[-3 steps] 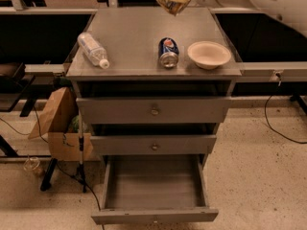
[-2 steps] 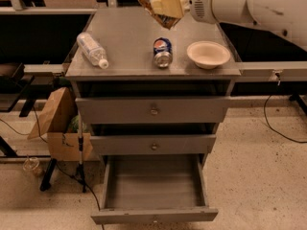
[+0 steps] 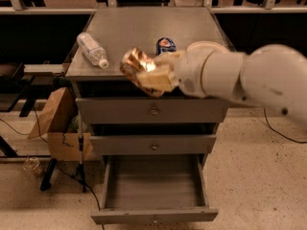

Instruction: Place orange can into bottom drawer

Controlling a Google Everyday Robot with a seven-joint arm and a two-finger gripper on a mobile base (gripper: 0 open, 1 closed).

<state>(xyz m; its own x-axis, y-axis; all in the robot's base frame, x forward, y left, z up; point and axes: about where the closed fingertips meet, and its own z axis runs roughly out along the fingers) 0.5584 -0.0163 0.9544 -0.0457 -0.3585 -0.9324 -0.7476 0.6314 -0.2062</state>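
Gripper [image 3: 151,78] pinching the orange can [image 3: 135,63], up by the cabinet's top edge, bottom drawer [image 3: 153,191] open, far below

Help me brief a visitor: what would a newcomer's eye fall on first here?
The big white arm stretching in from the right, its hand gripping the shiny orange can in front of the top edge of the cabinet. Below, the bottom drawer stands pulled open.

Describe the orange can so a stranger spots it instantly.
Find the grey drawer cabinet. In front of its top edge, the gripper holds the orange can aloft. It is shiny golden-orange, unlike the blue can on the cabinet top.
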